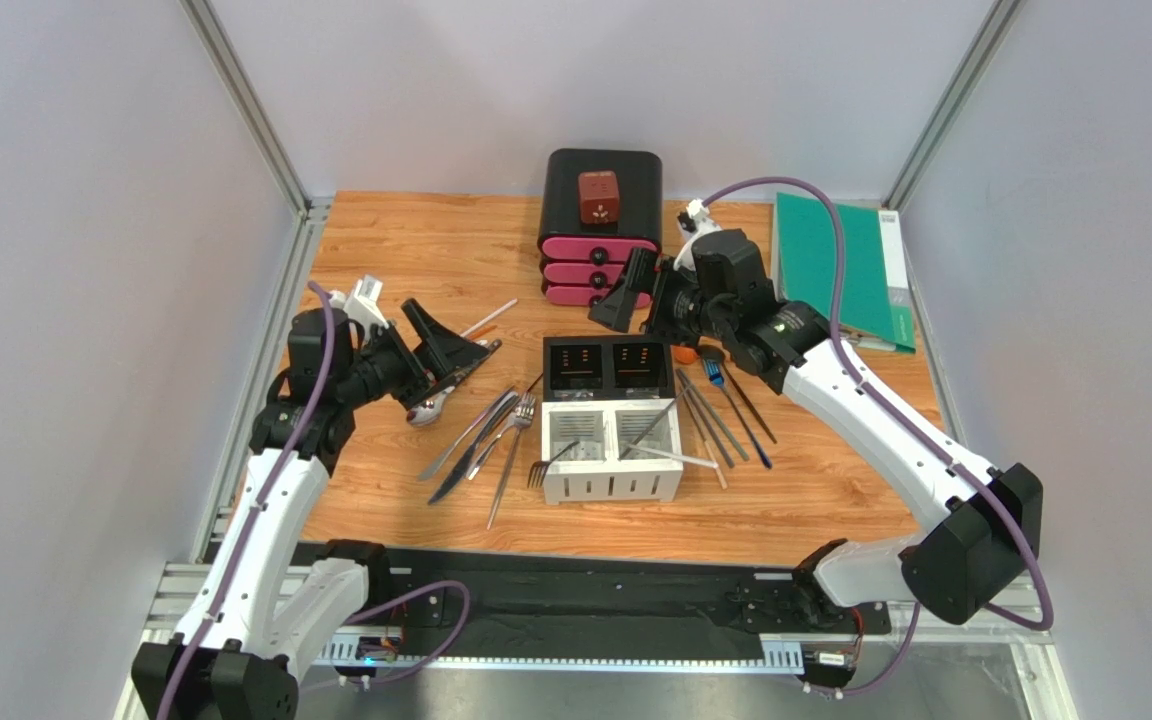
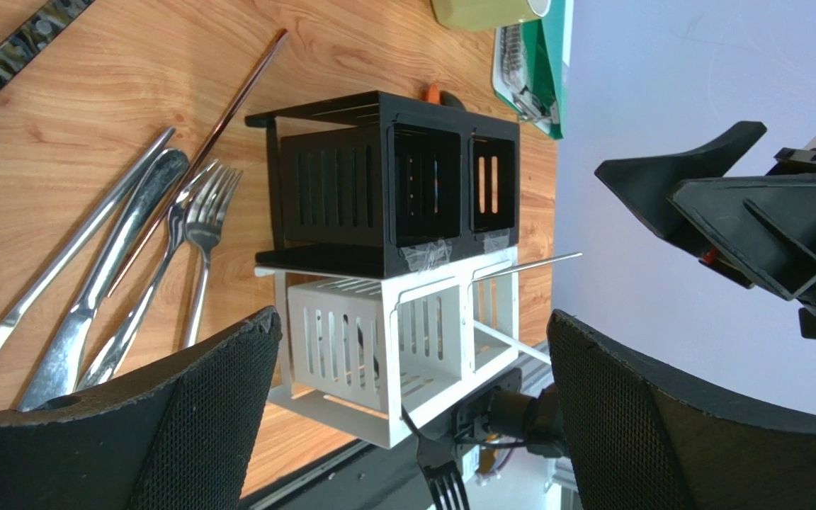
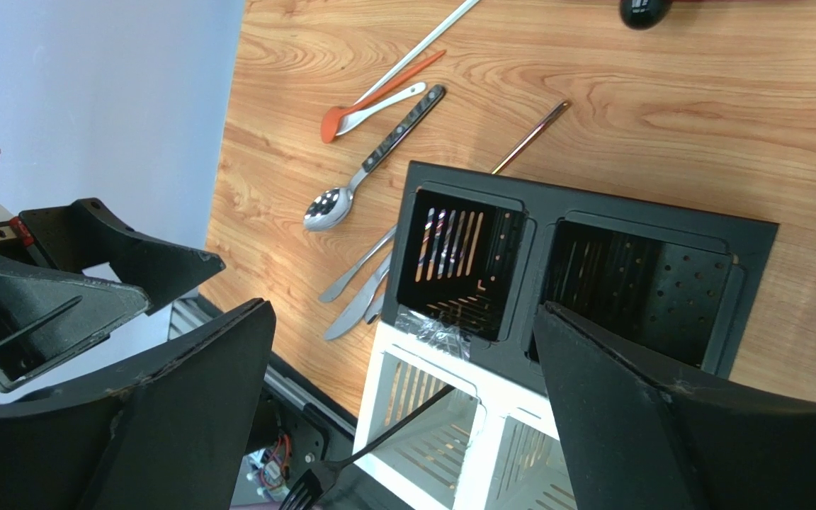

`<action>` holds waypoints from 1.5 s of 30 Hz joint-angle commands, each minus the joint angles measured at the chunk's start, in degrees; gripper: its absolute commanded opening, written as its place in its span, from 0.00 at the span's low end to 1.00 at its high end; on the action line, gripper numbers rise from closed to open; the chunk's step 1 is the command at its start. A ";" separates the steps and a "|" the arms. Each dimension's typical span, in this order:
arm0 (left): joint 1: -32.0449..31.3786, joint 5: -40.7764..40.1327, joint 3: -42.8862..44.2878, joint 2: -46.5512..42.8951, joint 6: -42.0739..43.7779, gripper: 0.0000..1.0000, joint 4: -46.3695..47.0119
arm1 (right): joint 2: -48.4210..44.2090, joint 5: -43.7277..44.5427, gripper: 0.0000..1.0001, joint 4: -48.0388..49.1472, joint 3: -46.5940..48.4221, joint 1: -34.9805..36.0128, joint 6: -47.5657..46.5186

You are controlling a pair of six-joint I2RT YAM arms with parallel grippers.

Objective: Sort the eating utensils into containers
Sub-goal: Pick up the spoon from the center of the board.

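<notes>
1. The left gripper (image 1: 450, 348) and the right gripper (image 1: 639, 300) both hang above the brown wooden surface (image 1: 387, 248). Their jaws are wide and hold nothing.
2. The small square caddy with two black boxes and two white boxes (image 1: 612, 483) sits in the middle, between the two arms. A black fork (image 1: 545, 468) leans out of the near left white box.
3. Most things lie flat outside the caddy. The pile of silver metal forks and knives (image 1: 480, 447) is just left of it. The silver spoon with a black handle (image 1: 428, 407) lies under the left jaws. The thin dark chopsticks (image 1: 717, 417) lie just right of the caddy.
4. I think the job now is to pick up one thing. The spoon looks best for the left arm, because it is closest and lies alone.
5. Come straight down with one jaw on each side of the handle, across it and not along it. Go low, until the tips almost touch the wood, because the handle is thin and flat.
6. Squeeze near the middle of the handle so the spoon does not tip.
7. In the pile the forks and knives cross. Take an outside one first, or two may come up together.
8. Lift high over the caddy wall and turn the piece upright. Let go only when its end is inside the box with its own kind.
</notes>
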 commanded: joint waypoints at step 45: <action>-2.52 -0.15 4.45 11.00 -0.62 0.59 0.81 | 17.20 18.61 0.60 -19.45 -0.18 -24.09 -20.70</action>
